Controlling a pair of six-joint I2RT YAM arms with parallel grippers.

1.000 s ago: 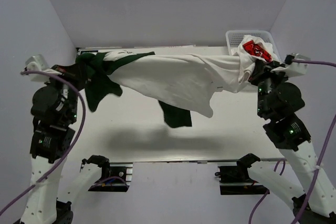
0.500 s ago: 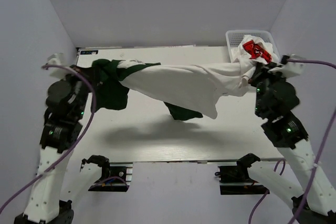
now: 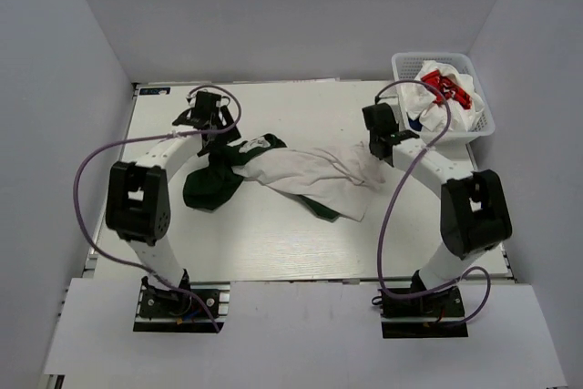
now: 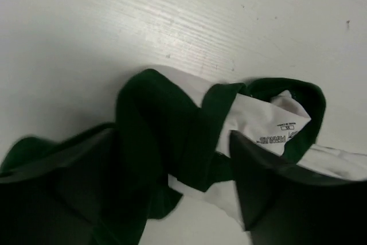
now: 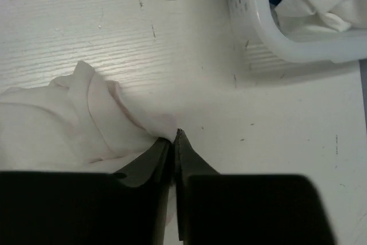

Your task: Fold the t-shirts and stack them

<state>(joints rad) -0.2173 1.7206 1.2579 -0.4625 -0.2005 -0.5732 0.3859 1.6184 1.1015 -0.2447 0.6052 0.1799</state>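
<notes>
A second before, the green-and-white t-shirt [image 3: 310, 170] had hung stretched in the air between both arms; now it lay slack and rumpled on the worktop [image 3: 273, 243], its dark green end to the left and its white body trailing right. The left gripper [image 4: 172, 159] had just sprung apart, its fingers standing wide on either side of the green cloth and gripping nothing. The right gripper [image 5: 174, 136] had its jaws together, pinching the shirt's white edge just beside the mesh basket [image 3: 398, 66]. By my reading the shirt had been set down but not spread flat, so it would need smoothing before any fold. More t-shirts waited in the basket, among them a white t-shirt with red print [image 3: 444, 87], whose print was too small to read. In the left wrist view a white collar label [image 4: 278, 136] showed small dark lettering, upside down and too fine to make out reliably.
</notes>
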